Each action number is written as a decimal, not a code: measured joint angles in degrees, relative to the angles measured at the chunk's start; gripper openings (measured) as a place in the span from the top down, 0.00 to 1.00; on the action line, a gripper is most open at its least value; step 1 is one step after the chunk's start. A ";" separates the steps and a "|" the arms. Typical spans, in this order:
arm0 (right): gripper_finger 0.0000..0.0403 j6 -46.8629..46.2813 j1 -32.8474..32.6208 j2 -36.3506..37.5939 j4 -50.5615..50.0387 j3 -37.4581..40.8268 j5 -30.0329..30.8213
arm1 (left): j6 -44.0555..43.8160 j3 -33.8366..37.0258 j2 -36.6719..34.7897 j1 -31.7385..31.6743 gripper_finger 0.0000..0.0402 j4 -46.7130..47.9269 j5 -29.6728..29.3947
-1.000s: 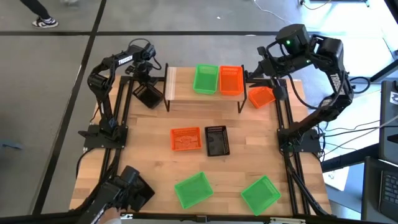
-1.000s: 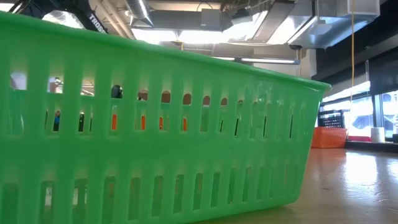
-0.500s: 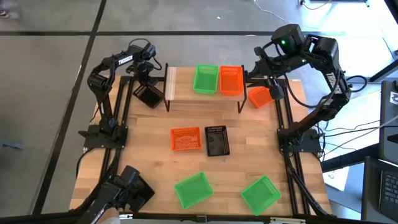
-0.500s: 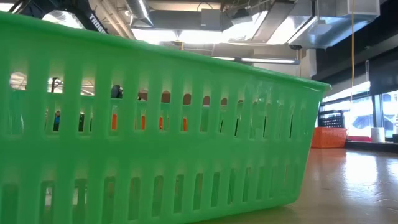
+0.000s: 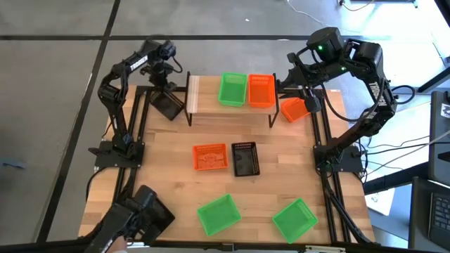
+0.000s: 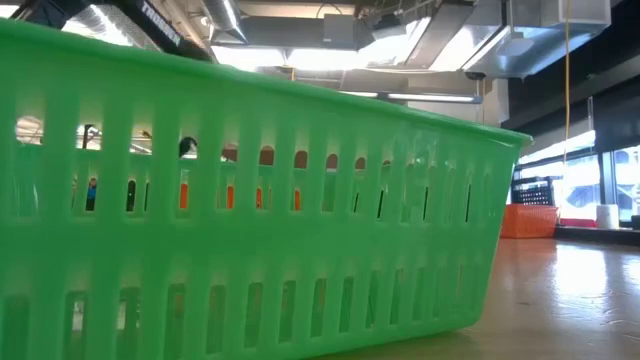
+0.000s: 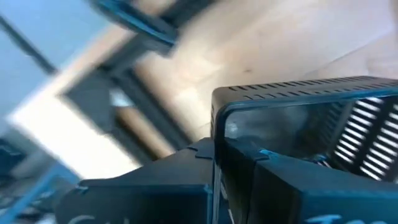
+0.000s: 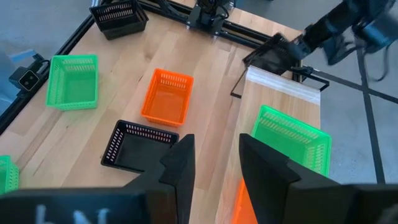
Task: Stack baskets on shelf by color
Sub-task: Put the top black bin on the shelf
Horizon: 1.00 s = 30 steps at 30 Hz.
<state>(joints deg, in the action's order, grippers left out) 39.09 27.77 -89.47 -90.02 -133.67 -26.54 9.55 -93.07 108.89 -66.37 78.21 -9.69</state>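
The black basket [image 5: 167, 105] sits just beside the shelf [image 5: 230, 102], at its bare end, with your left end effector [image 5: 164, 88] clamped on its rim [image 7: 298, 93]. That thin-edge pinch may let the basket swing and catch the shelf as you lift; your right end effector [image 8: 214, 165] waits with jaws apart over the shelf's opposite end.

Floor [image 5: 63, 105] around the table was grey, crossed by dark seam lines. Tabletop [image 5: 169, 183] was light wood planking. Overhead, the low view showed exposed ductwork [image 6: 520, 40] and bright ceiling lights [image 6: 300, 58]. Windows [image 6: 580, 180] stood at the room's right side, admitting daylight. Cables [image 5: 404, 151] lay on the floor beside the table.
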 joint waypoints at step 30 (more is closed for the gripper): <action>0.70 0.02 0.03 0.00 0.00 0.00 2.99 | 22.88 -40.29 -5.83 9.70 1.00 8.54 -26.65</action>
<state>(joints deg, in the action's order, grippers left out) 39.11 27.80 -89.47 -90.02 -133.67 -23.55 32.44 -133.36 103.06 -56.67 86.75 -36.34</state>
